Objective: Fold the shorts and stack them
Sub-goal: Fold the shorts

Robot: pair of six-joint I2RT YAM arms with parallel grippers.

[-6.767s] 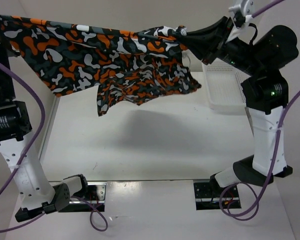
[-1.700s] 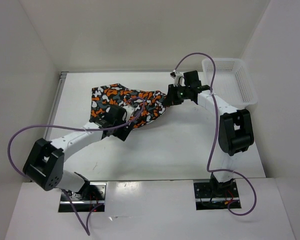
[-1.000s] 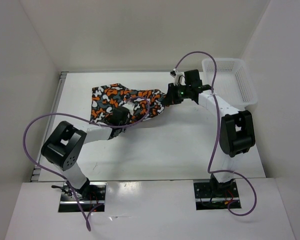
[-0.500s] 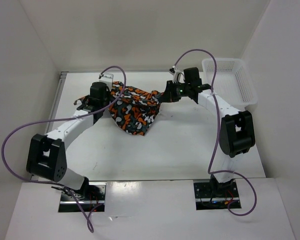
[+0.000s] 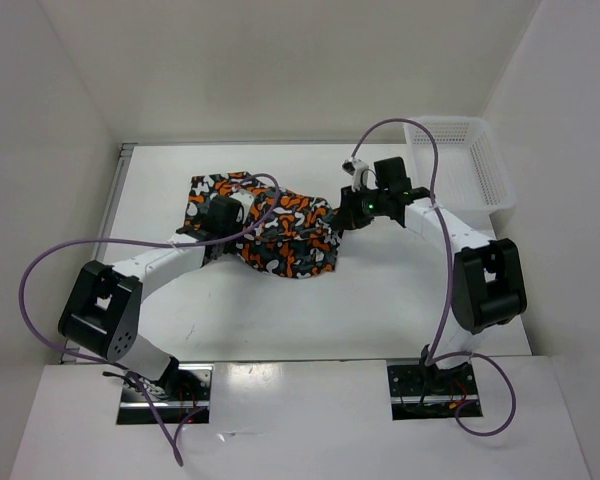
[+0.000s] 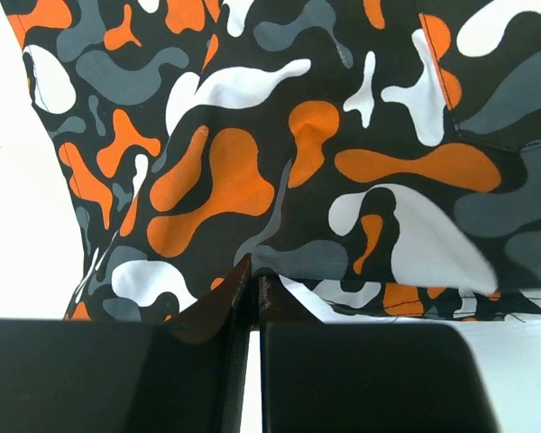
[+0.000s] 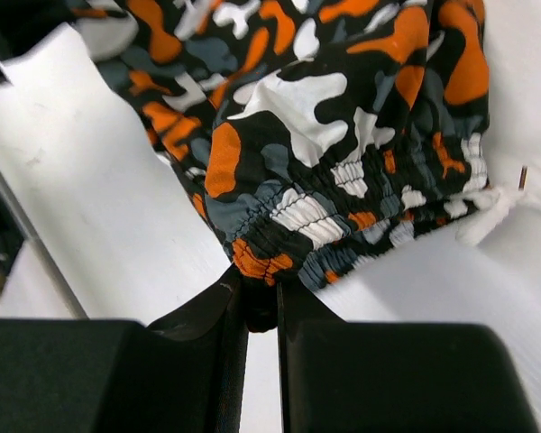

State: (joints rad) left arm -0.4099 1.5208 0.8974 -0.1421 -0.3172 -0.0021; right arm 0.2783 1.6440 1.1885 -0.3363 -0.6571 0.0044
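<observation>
The camouflage shorts [image 5: 280, 235] lie bunched on the white table [image 5: 380, 300], between my two arms. My left gripper [image 5: 228, 215] is at their left side, shut on a fold of the fabric; the left wrist view shows the jaws pinching the cloth [image 6: 252, 180] at its edge [image 6: 252, 280]. My right gripper [image 5: 342, 218] is at the right side, shut on the elastic waistband [image 7: 279, 239], with the white drawstring [image 7: 491, 207] hanging beside it.
A white mesh basket [image 5: 465, 160] stands at the table's back right corner, just behind my right arm. Purple cables loop over both arms. White walls close in the table on three sides.
The shorts were stretched high in the air, then laid on the table. In the last half second the left gripper came forward and right with its fold, and the right gripper shifted forward.
</observation>
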